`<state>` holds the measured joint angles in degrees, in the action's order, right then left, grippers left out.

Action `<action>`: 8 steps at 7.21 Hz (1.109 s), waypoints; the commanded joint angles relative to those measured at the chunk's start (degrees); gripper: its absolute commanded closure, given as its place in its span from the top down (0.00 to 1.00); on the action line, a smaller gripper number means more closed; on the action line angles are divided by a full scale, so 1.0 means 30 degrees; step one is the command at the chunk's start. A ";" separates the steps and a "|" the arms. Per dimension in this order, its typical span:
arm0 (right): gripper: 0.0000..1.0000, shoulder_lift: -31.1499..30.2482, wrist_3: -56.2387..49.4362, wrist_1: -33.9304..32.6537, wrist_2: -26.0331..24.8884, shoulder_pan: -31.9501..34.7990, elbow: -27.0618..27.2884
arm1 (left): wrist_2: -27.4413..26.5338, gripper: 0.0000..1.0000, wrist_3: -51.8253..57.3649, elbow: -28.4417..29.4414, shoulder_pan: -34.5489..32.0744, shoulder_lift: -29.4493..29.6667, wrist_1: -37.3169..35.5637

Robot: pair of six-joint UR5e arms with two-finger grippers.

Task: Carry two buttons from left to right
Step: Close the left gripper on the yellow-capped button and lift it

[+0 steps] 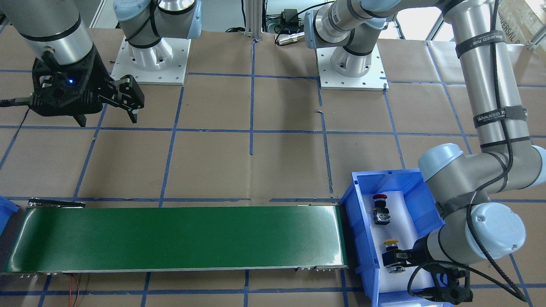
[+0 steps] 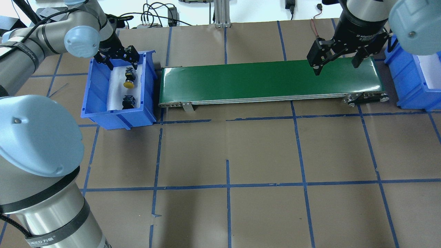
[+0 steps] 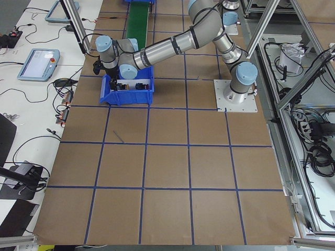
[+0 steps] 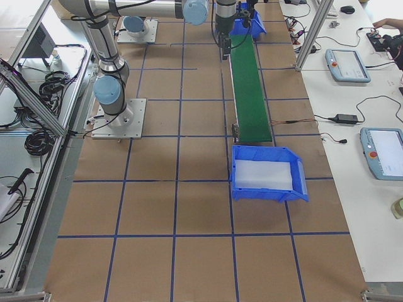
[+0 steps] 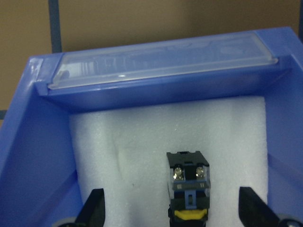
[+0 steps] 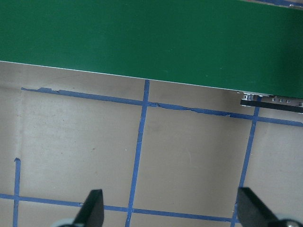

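We have left gripper (image 2: 119,61) wide open astride yellow button (image 2: 129,78), upper left, for the pinch; right gripper (image 2: 336,69) open, empty, upper right.

Light is bright, even and diffuse from above. Shadows on the table (image 2: 262,151) are faint and soft-edged. The background beyond the table's far edge is partly blown out white in the front-facing view. The green belt (image 1: 170,234) shows a pale sheen at its ends. The left wrist view is soft overall: the clear strip (image 5: 161,59) on the blue bin (image 5: 28,142) rim glares, and the left gripper (image 5: 170,213) fingertips (image 5: 93,208) are blurred. The side views are small, with fine detail lost.
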<state>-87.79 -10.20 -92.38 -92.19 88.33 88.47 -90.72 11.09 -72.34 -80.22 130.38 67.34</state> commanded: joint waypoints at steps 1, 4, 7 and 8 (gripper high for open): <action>1.00 -0.0004 0.0000 0.0001 -0.0001 0.0000 0.0011 | -0.0054 0.98 -0.0268 -0.0057 -0.0300 0.0280 -0.0211; 1.00 -0.0004 0.0000 0.0001 -0.0001 0.0000 0.0011 | -0.0288 0.59 -0.0300 -0.0263 -0.0243 0.0222 -0.0181; 1.00 -0.0004 0.0000 0.0001 -0.0001 0.0000 0.0011 | -0.0288 0.15 -0.0300 -0.0264 -0.0243 0.0105 -0.0123; 1.00 0.0025 0.0000 0.0001 -0.0001 0.0000 0.0011 | -0.0288 0.15 -0.0300 -0.0060 -0.0272 -0.0360 0.0196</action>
<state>-87.79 -10.19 -92.37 -92.20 88.33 88.51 -91.58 10.20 -73.05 -80.96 130.48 67.16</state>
